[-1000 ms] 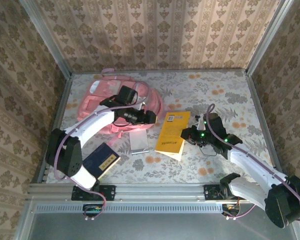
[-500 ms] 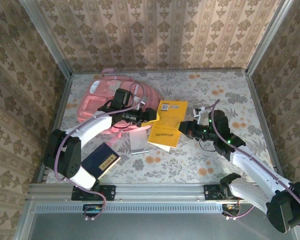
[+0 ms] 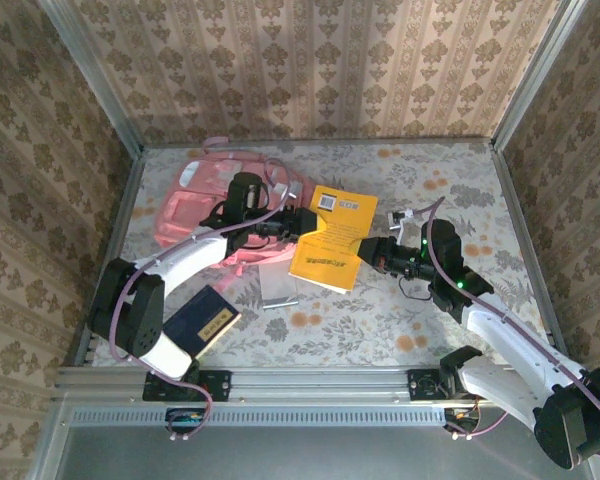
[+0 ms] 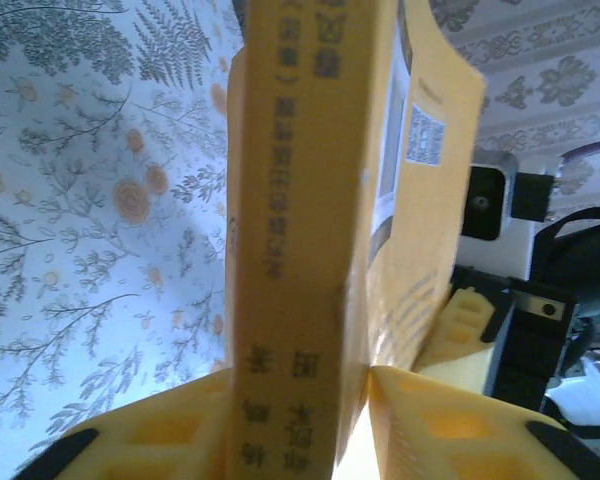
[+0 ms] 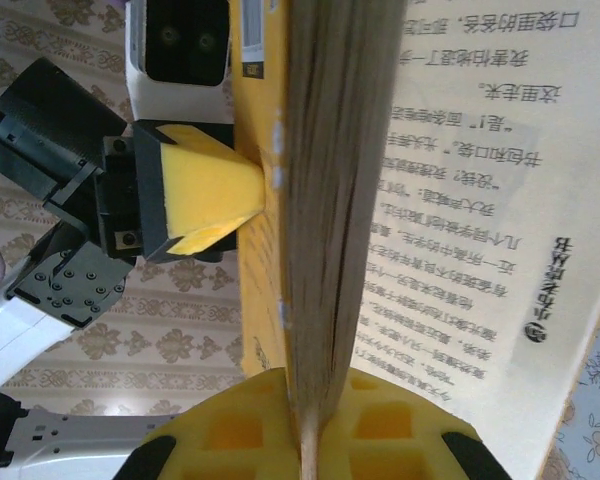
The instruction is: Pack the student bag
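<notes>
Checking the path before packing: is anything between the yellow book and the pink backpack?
No loose item. The yellow book, clamped by the left gripper and right gripper, is held just right of the student bag; only the left arm's own wrist lies across that gap. The bag's opening cannot be made out.

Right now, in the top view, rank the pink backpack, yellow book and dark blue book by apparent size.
1. pink backpack, though partly hidden behind the left arm.
2. yellow book, held off the table, nearer the camera, so somewhat flattered.
3. dark blue book.

Overhead camera looks down from behind; 2 close wrist cameras share the book (image 4: pixel 300 250).
</notes>
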You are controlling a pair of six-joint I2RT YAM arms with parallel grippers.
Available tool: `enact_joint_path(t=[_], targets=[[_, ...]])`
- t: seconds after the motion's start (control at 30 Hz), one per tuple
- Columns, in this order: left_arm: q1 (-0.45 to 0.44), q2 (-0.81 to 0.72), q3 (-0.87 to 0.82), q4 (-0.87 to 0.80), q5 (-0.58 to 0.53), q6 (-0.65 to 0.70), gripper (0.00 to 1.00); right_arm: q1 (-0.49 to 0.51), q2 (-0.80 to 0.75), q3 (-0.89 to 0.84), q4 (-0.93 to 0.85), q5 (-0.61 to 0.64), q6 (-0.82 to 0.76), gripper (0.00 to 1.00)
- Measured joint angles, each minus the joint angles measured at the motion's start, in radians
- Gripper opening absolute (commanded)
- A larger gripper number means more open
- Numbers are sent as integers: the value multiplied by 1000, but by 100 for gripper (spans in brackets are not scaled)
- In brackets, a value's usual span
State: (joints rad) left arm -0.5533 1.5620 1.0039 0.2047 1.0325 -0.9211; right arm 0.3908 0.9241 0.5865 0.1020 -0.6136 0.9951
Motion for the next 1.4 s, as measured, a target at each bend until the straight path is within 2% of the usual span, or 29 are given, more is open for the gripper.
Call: enact_joint_path(t=[0.07, 0.17, 0.27, 0.3, 0.33, 0.6, 0.7, 0.8, 0.9, 1.0, 1.1, 1.17, 1.2, 1.23, 1.3, 1.4], targets=[[-2, 0, -1, 27, 8, -10, 20, 0, 0, 0, -2, 5, -2, 2], [-3, -1, -2, 56, 21, -14, 10, -2, 0, 4, -27, 22, -23, 30], [-6, -11, -8, 73, 18, -20, 2, -2, 0, 22, -76, 46, -65, 50], [-8, -19, -11, 78, 18, -20, 0, -2, 0, 28, -89, 56, -79, 60], [-10, -26, -14, 86, 18, -21, 0, -2, -1, 34, -102, 64, -87, 65], [-16, -68, -57, 242, 19, -93, 0, -2, 24, 60, -159, 119, -135, 86], [-16, -81, -73, 308, 19, -137, 0, -3, 38, 45, -87, 103, -107, 87], [-16, -85, -75, 346, 19, -164, 0, -3, 51, 9, 56, 57, -50, 82], [-16, -86, -77, 373, 19, -180, 0, -3, 71, -1, 176, 16, 8, 69], [-16, -88, -87, 385, 19, -187, 0, -2, 62, -1, 239, 4, 27, 45], [-16, -88, -92, 387, 19, -186, 0, -3, 24, -1, 228, 10, 21, 18], [-16, -90, -92, 383, 18, -185, 7, -2, 3, 2, 218, 11, 5, 3], [-17, -92, -92, 380, 19, -182, 13, -2, -5, 4, 205, 11, 5, 0], [-20, -97, -92, 373, 18, -178, 23, -2, -7, 7, 195, 11, -5, 0], [-23, -106, -91, 348, 20, -155, 34, -2, -7, 16, 170, 6, -28, 0], [-23, -129, -74, 251, 19, -89, 37, -3, -7, 42, 108, -11, -77, 0]])
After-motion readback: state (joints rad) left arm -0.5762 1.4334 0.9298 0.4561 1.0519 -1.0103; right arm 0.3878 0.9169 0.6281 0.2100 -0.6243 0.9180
